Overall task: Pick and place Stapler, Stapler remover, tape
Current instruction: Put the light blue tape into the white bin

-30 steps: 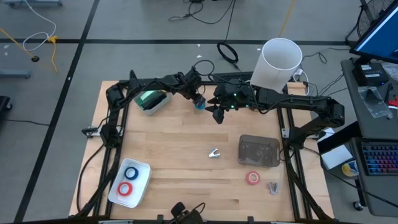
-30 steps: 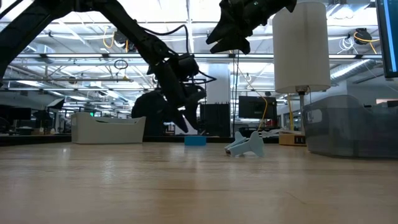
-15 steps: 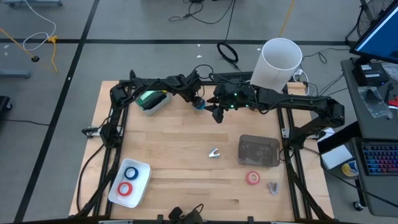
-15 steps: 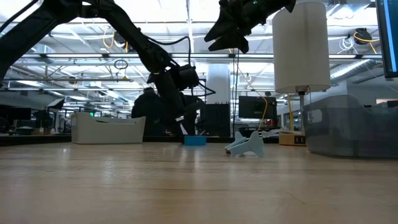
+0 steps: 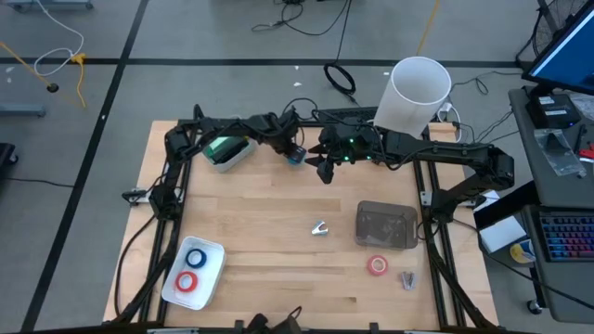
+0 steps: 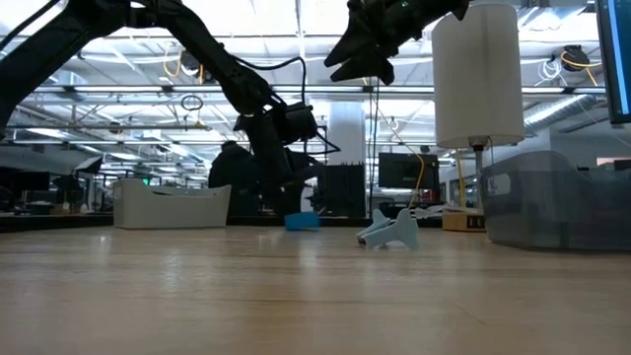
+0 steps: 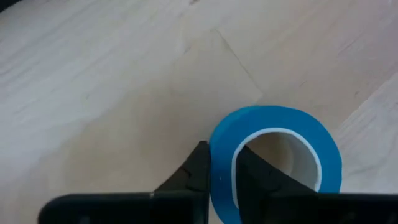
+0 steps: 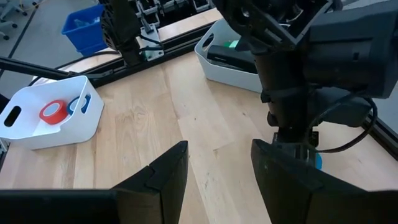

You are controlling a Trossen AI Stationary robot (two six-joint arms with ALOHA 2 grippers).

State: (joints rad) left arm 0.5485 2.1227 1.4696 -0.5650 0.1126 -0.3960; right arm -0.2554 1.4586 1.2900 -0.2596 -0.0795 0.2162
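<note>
From above, the left hand (image 5: 294, 154) is down at the far middle of the pale wooden surface (image 5: 269, 232), its tips on a small blue ring-shaped tape roll with a pale core (image 5: 296, 157). Beside it the right hand (image 5: 325, 170) hangs in the air with nothing in it. Well away from both, toward the near left corner, a white plastic tray (image 5: 212, 256) already holds one red and one blue roll, which is presumably where this roll belongs. A red tape roll (image 5: 377, 265) lies far off on the near right side, beyond a small silvery staple remover (image 5: 319, 228). At table height, the left hand reaches down to the blue roll, which looks slightly tilted, as if one edge is coming off the wood. The right hand is high above it with jaws apart. The left wrist camera settles the grip: one dark finger (image 7: 198, 174) sits outside the ring's wall and the other inside the core, pinching the wall between them, a hold suited to a thin hoop lying flat. The right wrist camera shows that hand's own fingers (image 8: 163, 175) spread and empty, looking across at the left arm, apparently waiting clear.
</note>
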